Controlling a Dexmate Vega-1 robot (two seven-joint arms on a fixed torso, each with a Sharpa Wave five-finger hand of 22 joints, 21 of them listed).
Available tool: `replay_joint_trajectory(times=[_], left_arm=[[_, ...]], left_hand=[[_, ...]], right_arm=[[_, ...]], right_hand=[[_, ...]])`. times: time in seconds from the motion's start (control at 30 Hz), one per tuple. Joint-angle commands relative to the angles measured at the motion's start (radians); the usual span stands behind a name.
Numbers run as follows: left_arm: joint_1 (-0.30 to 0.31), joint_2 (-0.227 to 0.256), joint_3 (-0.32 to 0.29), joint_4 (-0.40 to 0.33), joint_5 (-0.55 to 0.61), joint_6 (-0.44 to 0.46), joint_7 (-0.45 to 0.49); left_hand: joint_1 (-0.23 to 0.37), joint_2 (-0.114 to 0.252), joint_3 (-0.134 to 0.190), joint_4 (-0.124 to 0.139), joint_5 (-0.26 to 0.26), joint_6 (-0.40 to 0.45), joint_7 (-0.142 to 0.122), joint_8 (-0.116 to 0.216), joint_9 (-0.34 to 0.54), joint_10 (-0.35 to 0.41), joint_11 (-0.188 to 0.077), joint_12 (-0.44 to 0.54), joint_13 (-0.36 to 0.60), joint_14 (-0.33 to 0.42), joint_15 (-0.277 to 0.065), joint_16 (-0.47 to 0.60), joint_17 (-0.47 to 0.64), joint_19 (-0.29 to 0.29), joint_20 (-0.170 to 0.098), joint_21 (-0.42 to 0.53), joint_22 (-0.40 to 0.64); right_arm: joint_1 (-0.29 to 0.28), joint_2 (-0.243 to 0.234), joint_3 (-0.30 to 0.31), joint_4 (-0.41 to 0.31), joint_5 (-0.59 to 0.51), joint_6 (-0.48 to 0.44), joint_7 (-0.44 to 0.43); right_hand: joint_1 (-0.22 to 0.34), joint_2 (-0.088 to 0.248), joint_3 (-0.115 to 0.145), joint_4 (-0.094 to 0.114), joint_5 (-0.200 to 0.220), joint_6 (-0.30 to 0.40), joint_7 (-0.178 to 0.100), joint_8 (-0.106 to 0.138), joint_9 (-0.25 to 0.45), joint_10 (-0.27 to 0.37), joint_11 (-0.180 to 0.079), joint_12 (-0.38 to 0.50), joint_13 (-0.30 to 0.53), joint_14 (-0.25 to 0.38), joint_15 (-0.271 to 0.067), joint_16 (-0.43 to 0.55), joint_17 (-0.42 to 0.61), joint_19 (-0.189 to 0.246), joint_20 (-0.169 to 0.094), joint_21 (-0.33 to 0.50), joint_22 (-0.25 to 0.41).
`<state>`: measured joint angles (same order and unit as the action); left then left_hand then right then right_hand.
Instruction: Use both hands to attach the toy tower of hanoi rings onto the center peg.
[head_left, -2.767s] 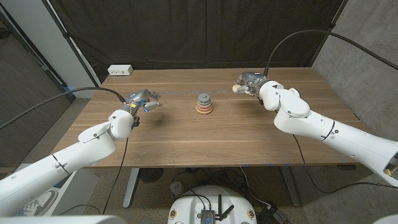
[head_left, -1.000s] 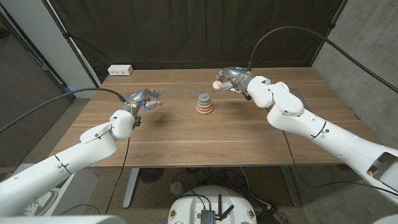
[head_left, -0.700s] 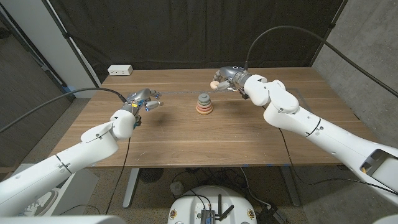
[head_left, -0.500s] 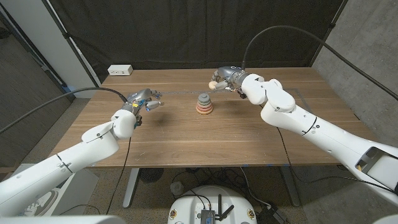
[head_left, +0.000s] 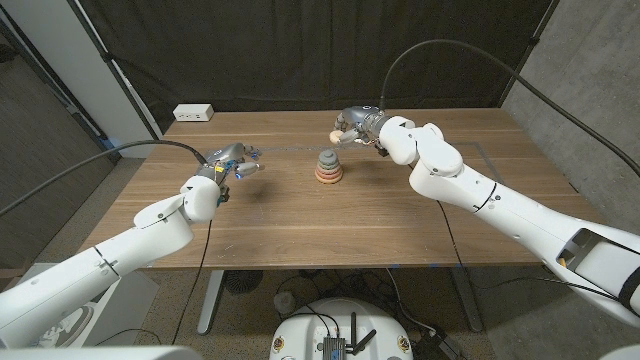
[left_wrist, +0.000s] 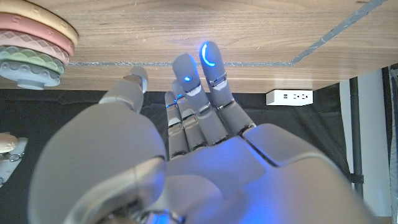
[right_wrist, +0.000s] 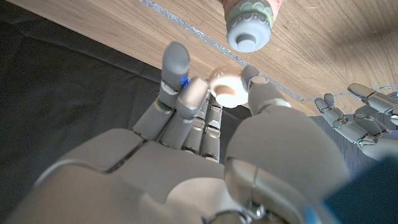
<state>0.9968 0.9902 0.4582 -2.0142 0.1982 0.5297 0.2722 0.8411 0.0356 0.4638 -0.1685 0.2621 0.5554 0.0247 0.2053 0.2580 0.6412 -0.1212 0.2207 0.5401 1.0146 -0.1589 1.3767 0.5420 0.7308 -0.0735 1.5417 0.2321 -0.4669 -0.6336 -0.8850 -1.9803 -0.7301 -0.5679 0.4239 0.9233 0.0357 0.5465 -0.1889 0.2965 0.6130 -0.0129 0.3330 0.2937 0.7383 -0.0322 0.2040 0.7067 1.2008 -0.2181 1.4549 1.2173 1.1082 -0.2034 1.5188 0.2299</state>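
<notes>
While the right hand (head_left: 358, 126) pinches a cream ring (head_left: 336, 136) beside the ring stack (head_left: 327, 168), the left hand (head_left: 232, 162) hovers spread, power strip (head_left: 193, 113) behind

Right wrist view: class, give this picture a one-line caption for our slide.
Right robot hand pinches a small cream ring just short of the stacked ring tower on the wooden table.

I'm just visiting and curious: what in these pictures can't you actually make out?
- Center peg: hidden by the ring stack in head view.
- Small cream ring held by the right hand: partly covered by fingers in the right wrist view, tiny in head view.
- Ring stack in left wrist view: cut off at the picture's edge.
- Left hand: too small in head view to read its fingers.
</notes>
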Motion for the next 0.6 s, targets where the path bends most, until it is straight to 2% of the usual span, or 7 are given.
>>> replay_joint_trajectory(times=[0.03, 0.6], left_arm=[[-0.008, -0.004, 0.006, 0.011, 0.005, -0.003, -0.004], [0.012, -0.001, -0.009, 0.013, -0.008, -0.009, 0.009]], left_hand=[[0.002, 0.002, 0.009, -0.001, -0.004, 0.008, 0.002, 0.001, 0.005, 0.007, -0.006, -0.002, 0.002, 0.002, -0.061, 0.003, 0.002, 0.009, -0.133, 0.006, 0.002], [0.001, 0.004, 0.013, 0.001, -0.005, 0.002, 0.006, -0.001, 0.006, 0.003, -0.002, -0.002, 0.005, -0.002, -0.061, 0.005, 0.003, 0.0, -0.133, 0.006, 0.005]], right_arm=[[0.047, 0.048, -0.045, 0.054, -0.031, -0.015, 0.029], [0.094, 0.098, -0.092, 0.117, -0.062, -0.003, 0.057]], right_hand=[[0.023, 0.017, 0.03, 0.026, 0.005, 0.044, -0.03, 0.006, 0.017, 0.104, -0.092, 0.004, 0.01, -0.002, -0.001, 0.007, 0.001, 0.008, -0.017, 0.002, 0.004], [0.021, 0.019, 0.03, 0.026, 0.005, 0.046, -0.03, 0.006, 0.017, 0.105, -0.094, 0.002, 0.009, 0.001, -0.001, 0.014, 0.005, 0.009, -0.018, 0.002, 0.004]])
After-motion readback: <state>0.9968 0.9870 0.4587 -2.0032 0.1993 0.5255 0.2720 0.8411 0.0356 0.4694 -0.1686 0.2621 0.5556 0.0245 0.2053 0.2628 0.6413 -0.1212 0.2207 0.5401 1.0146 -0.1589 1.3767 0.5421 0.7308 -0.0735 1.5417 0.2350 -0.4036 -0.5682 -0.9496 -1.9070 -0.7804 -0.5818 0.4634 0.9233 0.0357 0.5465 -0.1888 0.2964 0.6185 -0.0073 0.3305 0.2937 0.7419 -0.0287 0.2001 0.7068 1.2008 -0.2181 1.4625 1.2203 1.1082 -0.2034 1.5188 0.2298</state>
